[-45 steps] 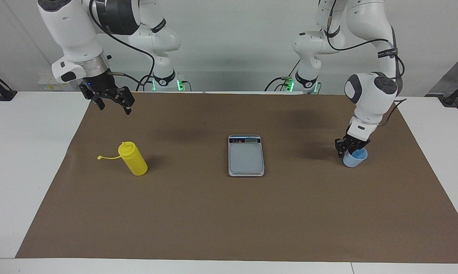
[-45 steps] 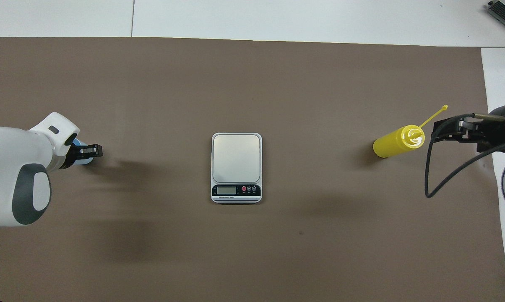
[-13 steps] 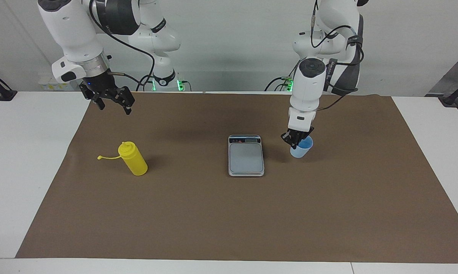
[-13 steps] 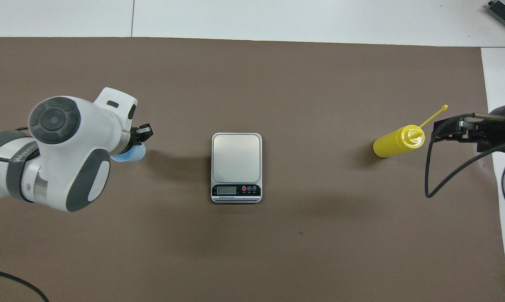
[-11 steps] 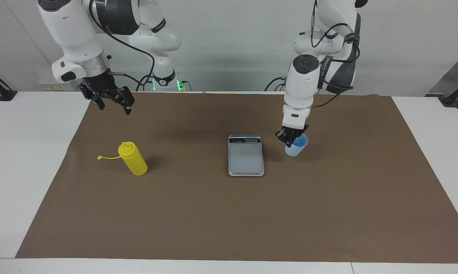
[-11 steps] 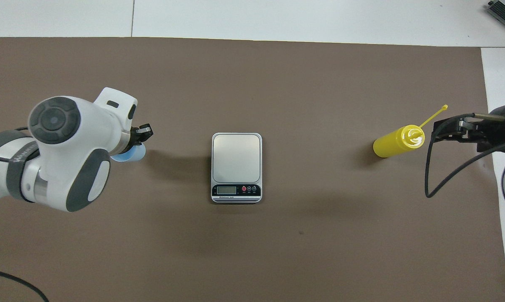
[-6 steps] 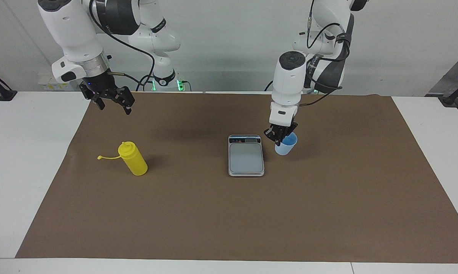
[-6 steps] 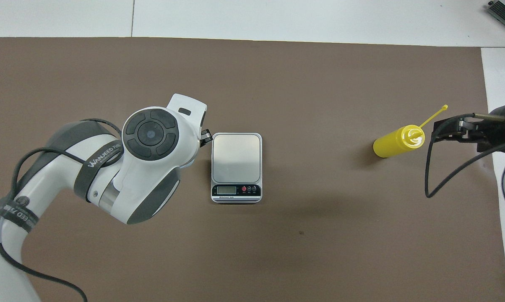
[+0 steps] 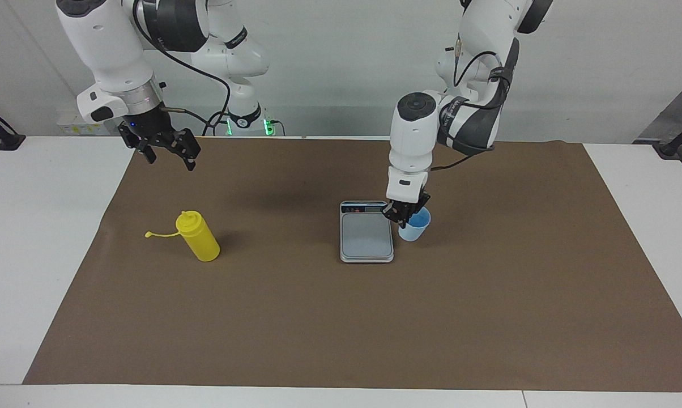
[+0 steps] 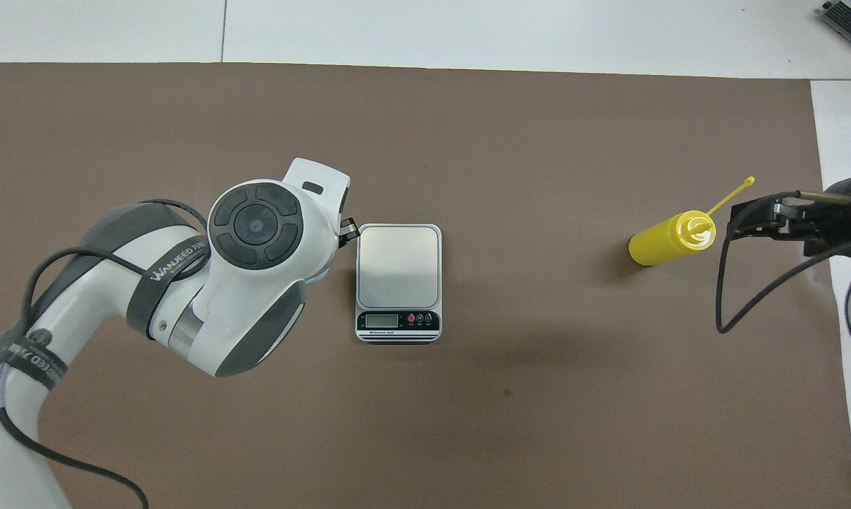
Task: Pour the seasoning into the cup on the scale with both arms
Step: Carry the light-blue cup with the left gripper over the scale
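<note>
Beside the scale (image 9: 366, 238) — cup (image 9: 416, 225) upright, mouth up, pinched in left jaws; right jaws spread.

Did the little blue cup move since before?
Yes. The blue cup, held by the left gripper, has travelled from the left arm's end of the table to just beside the scale.

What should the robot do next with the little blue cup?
Probably carry it a bit further sideways and set it down on the scale. The left gripper is shut on the cup, right beside the scale's edge. The right gripper waits, open, near the seasoning.
</note>
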Robot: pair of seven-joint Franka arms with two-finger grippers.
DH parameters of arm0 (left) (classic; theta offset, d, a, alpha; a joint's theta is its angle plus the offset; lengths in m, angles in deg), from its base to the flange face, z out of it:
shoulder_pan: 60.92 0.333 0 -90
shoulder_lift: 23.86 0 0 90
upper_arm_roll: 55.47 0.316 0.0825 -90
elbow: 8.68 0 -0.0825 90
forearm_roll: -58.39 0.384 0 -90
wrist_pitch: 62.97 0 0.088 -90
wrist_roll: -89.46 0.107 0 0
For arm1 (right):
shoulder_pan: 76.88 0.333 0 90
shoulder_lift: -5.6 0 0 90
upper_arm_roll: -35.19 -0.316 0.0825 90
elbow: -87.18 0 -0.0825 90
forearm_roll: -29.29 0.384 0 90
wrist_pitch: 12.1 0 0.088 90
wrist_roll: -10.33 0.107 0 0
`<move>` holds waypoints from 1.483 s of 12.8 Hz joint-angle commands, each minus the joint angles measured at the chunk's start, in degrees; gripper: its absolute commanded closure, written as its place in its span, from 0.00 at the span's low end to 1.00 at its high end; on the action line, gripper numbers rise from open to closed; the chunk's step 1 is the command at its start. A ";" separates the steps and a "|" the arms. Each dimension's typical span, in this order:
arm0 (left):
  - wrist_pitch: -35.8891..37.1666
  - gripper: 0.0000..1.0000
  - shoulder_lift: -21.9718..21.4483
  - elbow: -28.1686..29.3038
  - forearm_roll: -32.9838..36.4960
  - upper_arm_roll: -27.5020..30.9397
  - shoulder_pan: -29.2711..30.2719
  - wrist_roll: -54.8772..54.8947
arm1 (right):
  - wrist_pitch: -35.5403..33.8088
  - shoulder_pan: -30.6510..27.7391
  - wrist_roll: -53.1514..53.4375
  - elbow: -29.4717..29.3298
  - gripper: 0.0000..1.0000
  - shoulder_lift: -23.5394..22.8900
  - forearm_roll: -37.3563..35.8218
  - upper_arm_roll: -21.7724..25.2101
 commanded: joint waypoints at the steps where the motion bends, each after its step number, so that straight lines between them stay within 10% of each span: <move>1: 4.43 1.00 5.39 -7.01 4.39 -0.90 -1.59 -4.48 | -0.33 0.01 0.38 -0.12 0.00 -0.01 0.86 0.27; 19: 4.88 1.00 12.78 -15.28 7.74 -2.13 -5.37 -8.54 | -0.32 0.01 0.20 -0.12 0.00 -0.01 0.86 0.27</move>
